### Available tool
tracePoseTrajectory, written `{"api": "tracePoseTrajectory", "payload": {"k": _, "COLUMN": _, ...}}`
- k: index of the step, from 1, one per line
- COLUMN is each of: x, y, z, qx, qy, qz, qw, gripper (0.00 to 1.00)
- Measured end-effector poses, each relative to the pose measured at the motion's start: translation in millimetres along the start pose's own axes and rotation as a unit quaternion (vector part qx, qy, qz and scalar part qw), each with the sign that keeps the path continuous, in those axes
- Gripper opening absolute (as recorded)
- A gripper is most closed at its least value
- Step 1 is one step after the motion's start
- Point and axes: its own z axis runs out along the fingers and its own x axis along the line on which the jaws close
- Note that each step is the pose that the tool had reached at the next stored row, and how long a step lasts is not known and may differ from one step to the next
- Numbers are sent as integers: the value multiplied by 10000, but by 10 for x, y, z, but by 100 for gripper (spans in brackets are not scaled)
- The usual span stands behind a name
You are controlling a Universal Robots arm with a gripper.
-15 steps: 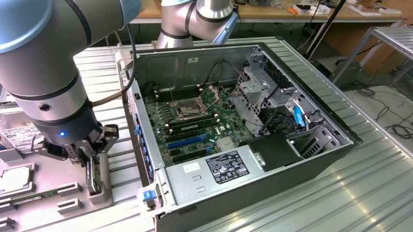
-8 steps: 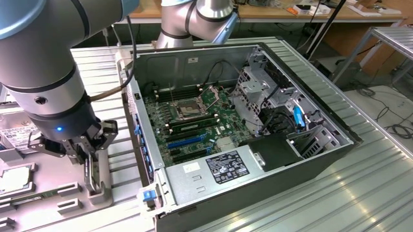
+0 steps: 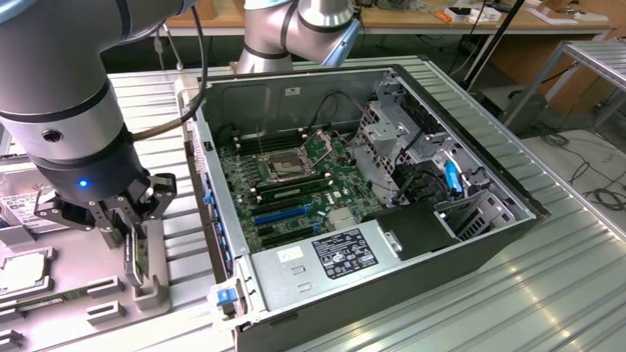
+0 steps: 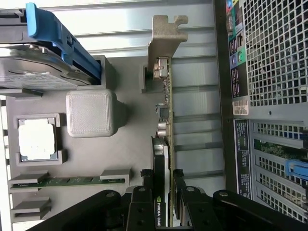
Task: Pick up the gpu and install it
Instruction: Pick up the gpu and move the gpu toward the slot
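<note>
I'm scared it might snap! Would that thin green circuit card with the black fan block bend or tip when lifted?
Probably stiff: the thin green circuit card hangs straight above the grey tray. Likely fragile, since bare chips show. Being narrow, it could tip if freed; the black gripper clasps both faces.

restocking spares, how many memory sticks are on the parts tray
1: a green memory stick lies in its holder on the grey tray, beside the processor chip. The next holder looks empty; others may be hidden beyond the edge.
</note>
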Motion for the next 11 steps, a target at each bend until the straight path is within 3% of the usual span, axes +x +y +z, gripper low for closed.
{"api": "tracePoseTrajectory", "payload": {"k": 5, "x": -2, "y": 3, "z": -73, "qx": -7, "qy": 1, "qz": 1, "qw": 10000, "gripper": 27}}
{"api": "tracePoseTrajectory", "payload": {"k": 11, "x": -8, "y": 9, "z": -232, "qx": -18, "qy": 2, "qz": 1, "qw": 10000, "gripper": 27}}
